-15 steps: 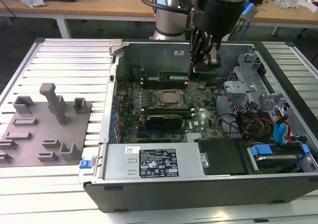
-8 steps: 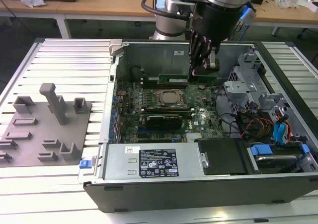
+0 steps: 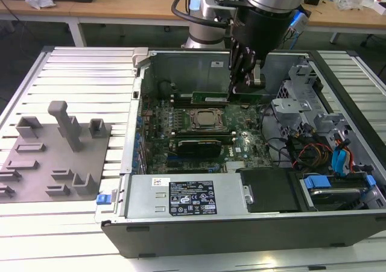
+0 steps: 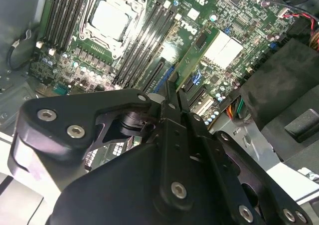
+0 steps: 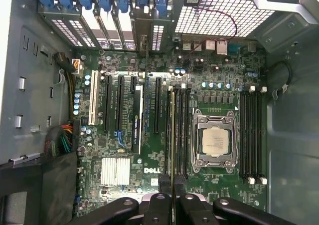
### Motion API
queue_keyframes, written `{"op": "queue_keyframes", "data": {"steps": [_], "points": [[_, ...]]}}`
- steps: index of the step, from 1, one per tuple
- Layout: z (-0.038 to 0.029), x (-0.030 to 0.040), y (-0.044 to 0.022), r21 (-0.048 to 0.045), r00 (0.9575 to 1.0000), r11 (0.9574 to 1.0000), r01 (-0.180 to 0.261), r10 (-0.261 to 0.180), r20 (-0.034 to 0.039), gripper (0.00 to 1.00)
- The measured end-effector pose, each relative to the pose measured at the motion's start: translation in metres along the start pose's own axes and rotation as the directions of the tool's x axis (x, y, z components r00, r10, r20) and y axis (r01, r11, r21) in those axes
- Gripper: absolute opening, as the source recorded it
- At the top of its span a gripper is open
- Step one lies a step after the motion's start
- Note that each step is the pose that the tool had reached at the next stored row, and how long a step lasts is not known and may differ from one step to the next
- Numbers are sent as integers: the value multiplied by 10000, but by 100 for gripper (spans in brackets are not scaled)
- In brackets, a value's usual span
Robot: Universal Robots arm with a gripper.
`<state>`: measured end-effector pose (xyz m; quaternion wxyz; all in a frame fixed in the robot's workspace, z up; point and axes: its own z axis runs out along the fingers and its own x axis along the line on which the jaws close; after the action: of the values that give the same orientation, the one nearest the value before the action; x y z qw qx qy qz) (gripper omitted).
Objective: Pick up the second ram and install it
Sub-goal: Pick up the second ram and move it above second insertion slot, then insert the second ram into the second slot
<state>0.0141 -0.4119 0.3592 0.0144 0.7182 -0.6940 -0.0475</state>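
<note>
one gripper (image 3: 236, 92) pinches one ram stick (image 3: 210, 97) between narrow fingers, high over the memory slots (image 5: 180, 130) on the near side of the one processor socket (image 3: 204, 119). two banks of slots flank this socket. cables (image 3: 298, 154) crowd the exterior view's right.

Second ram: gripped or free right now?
Gripped: the end effector pinches the second ram on edge, along the slots beside the CPU socket. Not seated.

Slatted metal table (image 3: 84, 73): open computer case (image 3: 241, 236), grey fixture tray (image 3: 42, 163).
</note>
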Motion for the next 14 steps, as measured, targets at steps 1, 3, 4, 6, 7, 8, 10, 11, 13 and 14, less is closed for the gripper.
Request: {"op": "queue_keyframes", "data": {"steps": [1, 3, 4, 6, 7, 8, 10, 11, 13, 14], "points": [[0, 0, 0, 0, 10000, 10000, 1, -1, 0, 13], [0, 0, 0, 0, 10000, 10000, 0, 0, 0, 13], [1, 0, 0, 0, 10000, 10000, 1, -1, 0, 13], [1, 0, 0, 0, 10000, 10000, 1, -1, 0, 13], [1, 0, 0, 0, 10000, 10000, 1, -1, 3, 13], [2, -2, 0, 3, 10000, 10000, 6, -6, 70, 13], [10, -43, -2, 5, 9999, 10000, 12, -12, 132, 13], [15, -81, -4, 4, 9999, 10000, 13, -13, 136, 13], [31, -120, -8, 5, 9999, 10000, 16, -16, 153, 13], [43, -123, -8, 6, 9999, 10000, 15, -15, 157, 13]]}}
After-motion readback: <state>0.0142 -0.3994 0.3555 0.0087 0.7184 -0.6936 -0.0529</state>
